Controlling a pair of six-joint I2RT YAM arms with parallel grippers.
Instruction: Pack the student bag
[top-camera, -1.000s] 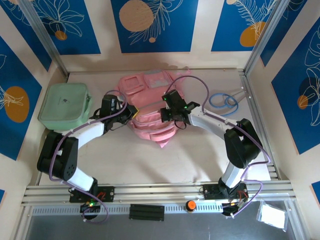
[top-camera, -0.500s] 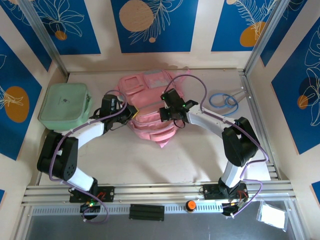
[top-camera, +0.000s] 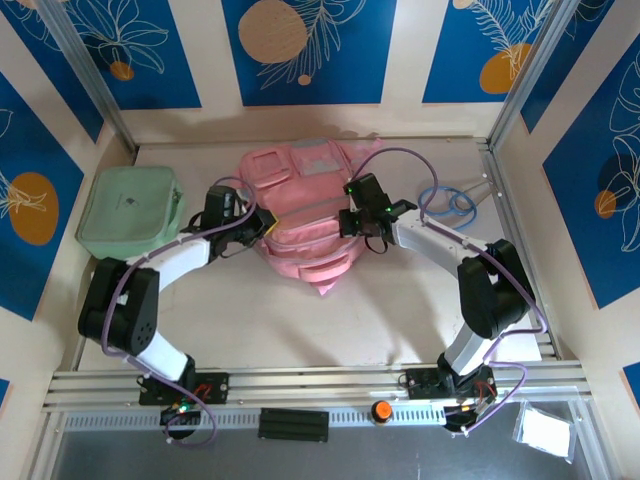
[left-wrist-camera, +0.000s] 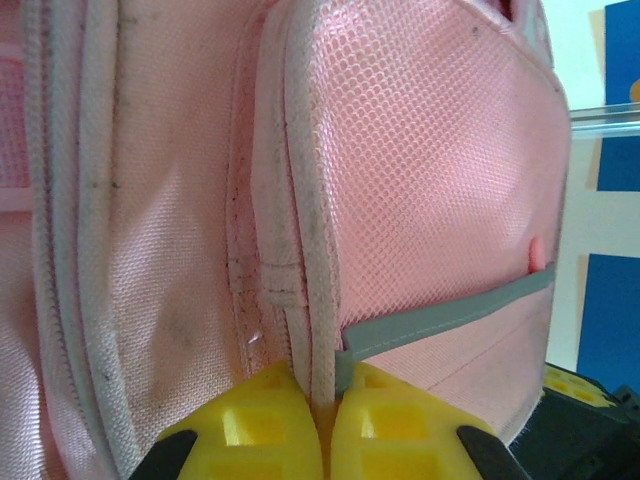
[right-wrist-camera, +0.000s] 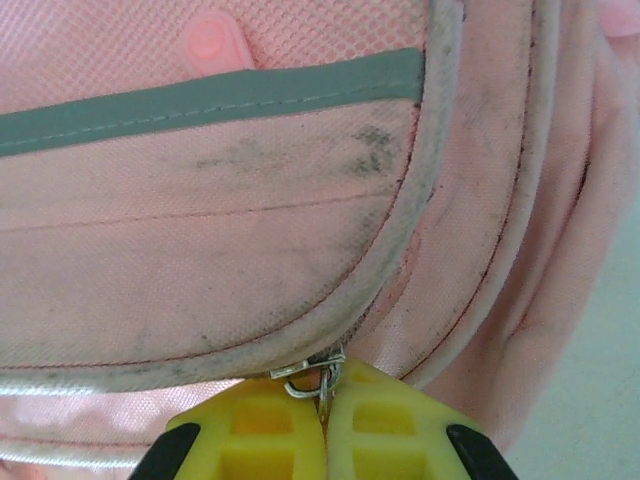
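Top external view: large pink fabric backpack (top-camera: 300, 215) lies between the two grippers, left gripper (top-camera: 262, 226) at its left edge, right gripper (top-camera: 352, 222) at its right edge. Left wrist view: yellow fingers (left-wrist-camera: 260, 425) pinched together on the backpack's pale piped seam (left-wrist-camera: 312, 300). Right wrist view: jaws clamped on a small metal zip pull (right-wrist-camera: 318, 377) at the fingertips, grey trim band (right-wrist-camera: 200, 100) farther ahead.
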